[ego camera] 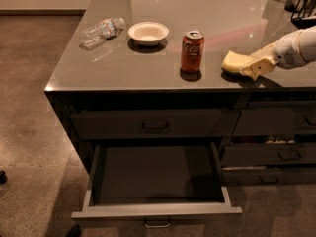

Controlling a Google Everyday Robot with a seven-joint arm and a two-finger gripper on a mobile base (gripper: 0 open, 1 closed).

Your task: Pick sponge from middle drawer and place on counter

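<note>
The pale-yellow sponge is at the counter surface, right of the soda can, with its shadow directly under it. My gripper reaches in from the right edge and is opening at the sponge's right end. The middle drawer stands pulled open below the counter. Its dark inside holds nothing, and its light grey front panel with the silvery handle is nearest the camera.
A red soda can stands just left of the sponge. A white bowl and a clear plastic bottle lying on its side are at the counter's left. A closed dark drawer sits above the open one, and narrower drawers are at the right.
</note>
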